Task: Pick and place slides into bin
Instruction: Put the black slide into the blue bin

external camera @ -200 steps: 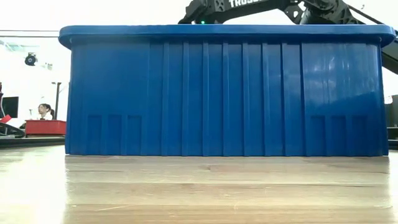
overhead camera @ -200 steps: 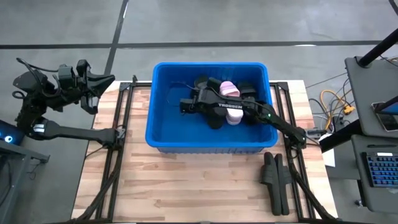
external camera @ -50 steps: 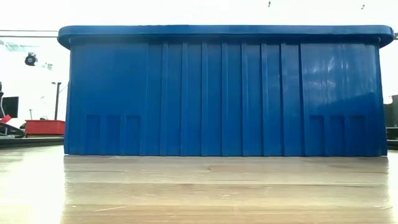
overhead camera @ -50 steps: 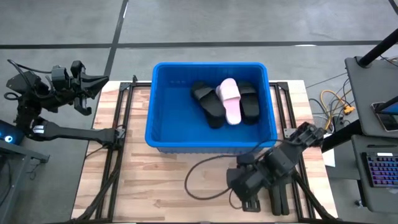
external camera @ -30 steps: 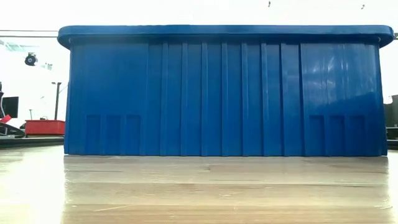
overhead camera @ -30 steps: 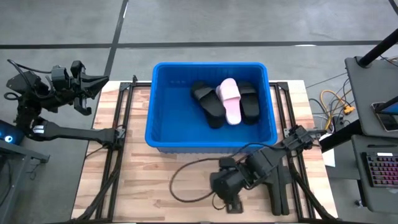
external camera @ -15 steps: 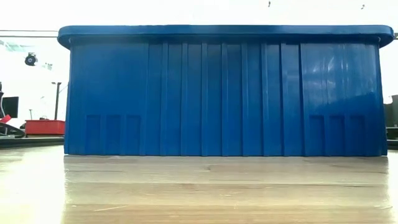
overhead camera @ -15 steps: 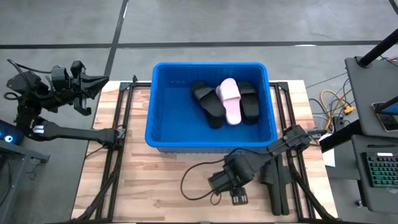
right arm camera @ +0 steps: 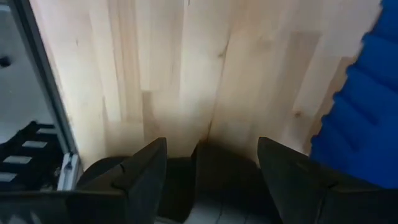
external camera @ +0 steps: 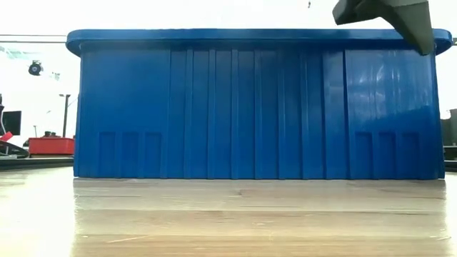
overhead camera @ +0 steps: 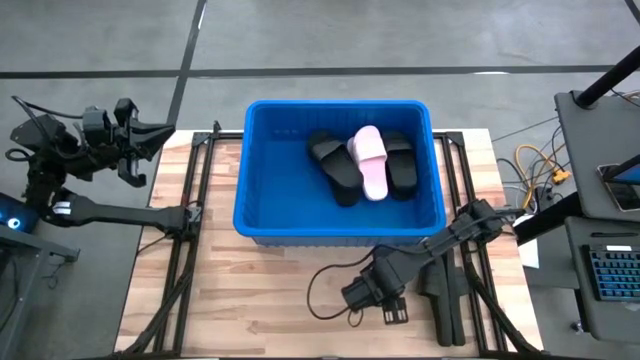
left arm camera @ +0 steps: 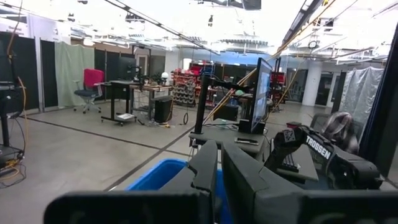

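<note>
In the bin (overhead camera: pixel 262 190): 1 pink slide (overhead camera: pixel 369 160), 2 black slides (overhead camera: pixel 336 167) visible, bunched at its far-right end; left half bare. 2 more black slides (overhead camera: pixel 445 290) lie on table (overhead camera: pixel 250 300) by its right edge. Right gripper (overhead camera: pixel 392 313) over front planks, fingers spread, holding nothing. Left gripper (overhead camera: pixel 165 128) closed, off table's far-left corner. Wood-plank top; workshop room behind.

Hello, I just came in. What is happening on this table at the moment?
A two-armed robot is putting slides into the blue bin. One pink slide and a few black slides already lie inside. The right gripper hangs open and empty over the wooden table in front of the bin, near the black slides that remain outside. The left gripper waits shut off the table's left edge.
</note>
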Motion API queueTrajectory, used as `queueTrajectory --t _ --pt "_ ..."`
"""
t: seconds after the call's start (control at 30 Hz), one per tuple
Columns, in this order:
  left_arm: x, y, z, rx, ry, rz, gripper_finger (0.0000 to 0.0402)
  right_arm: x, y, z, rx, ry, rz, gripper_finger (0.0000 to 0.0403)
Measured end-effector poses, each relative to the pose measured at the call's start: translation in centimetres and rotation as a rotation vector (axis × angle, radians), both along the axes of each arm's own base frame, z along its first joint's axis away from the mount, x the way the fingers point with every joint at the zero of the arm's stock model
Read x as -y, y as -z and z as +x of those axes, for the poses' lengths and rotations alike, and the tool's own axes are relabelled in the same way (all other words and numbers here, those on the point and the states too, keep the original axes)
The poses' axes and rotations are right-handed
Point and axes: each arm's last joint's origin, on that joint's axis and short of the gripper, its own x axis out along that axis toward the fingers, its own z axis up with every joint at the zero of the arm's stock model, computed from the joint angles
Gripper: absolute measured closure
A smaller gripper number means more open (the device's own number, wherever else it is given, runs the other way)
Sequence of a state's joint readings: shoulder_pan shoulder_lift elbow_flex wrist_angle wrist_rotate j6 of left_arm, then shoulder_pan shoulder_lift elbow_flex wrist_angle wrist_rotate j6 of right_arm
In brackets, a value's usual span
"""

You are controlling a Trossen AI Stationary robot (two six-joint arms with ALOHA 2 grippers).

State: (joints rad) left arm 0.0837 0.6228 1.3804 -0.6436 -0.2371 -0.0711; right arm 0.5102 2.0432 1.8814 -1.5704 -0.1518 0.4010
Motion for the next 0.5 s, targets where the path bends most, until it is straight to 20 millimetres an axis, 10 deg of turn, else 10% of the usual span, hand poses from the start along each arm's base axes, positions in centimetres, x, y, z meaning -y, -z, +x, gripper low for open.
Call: queueTrajectory --t 0.5 --pt "0.0 0.5 0.0 -0.056 0.001 -0.005 0.0393 0.2 2.9 -1.2 -0.264 0.398 0.007 0.0161"
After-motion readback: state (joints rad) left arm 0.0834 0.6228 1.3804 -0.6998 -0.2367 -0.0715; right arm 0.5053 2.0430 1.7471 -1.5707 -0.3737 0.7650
